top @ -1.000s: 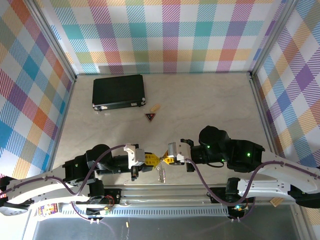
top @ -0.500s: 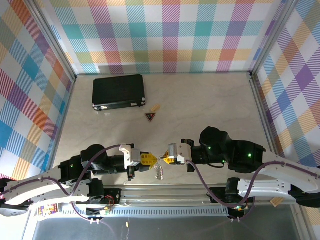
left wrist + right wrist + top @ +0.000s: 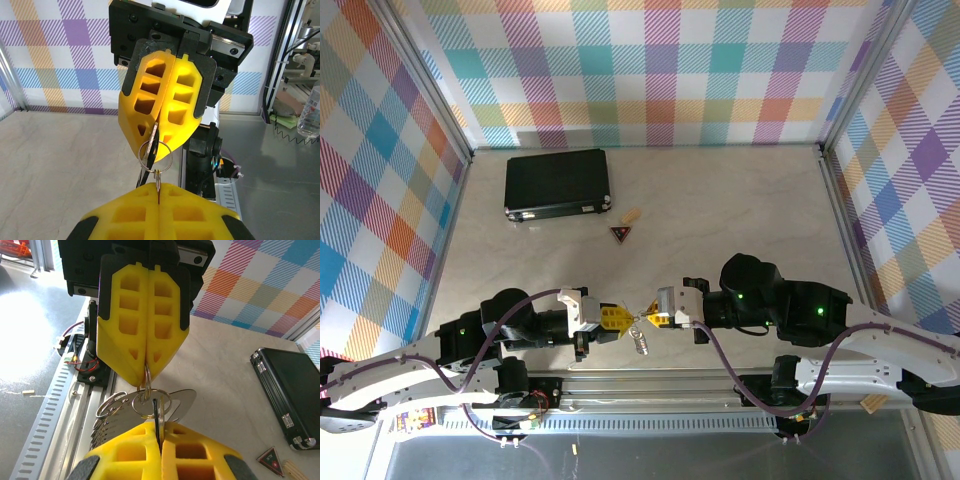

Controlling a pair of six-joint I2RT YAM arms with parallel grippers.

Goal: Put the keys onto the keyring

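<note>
Both grippers meet tip to tip high above the table's near edge. My left gripper (image 3: 623,322) (image 3: 158,194) is shut on the keyring (image 3: 158,179) (image 3: 148,374), a thin small ring standing upright between its yellow fingers (image 3: 135,330). A wider ring (image 3: 155,151) (image 3: 152,402) links into it. My right gripper (image 3: 648,320) (image 3: 161,434) is shut on the keys (image 3: 641,342) (image 3: 117,424), pinching a flat silver piece and a thin dark piece that pass through the wider ring. The rest of the silver bunch hangs below and to the left of the right fingers (image 3: 150,100).
A black case (image 3: 557,183) (image 3: 292,385) lies at the back left of the table. A dark-red triangular trinket (image 3: 620,234) (image 3: 269,460) and a tan piece (image 3: 631,215) lie in front of it. The arms' metal rail (image 3: 650,385) runs under the grippers.
The left arm has drawn back slightly to the left, and the hanging bunch sits a little higher. Both grippers have stayed shut.
</note>
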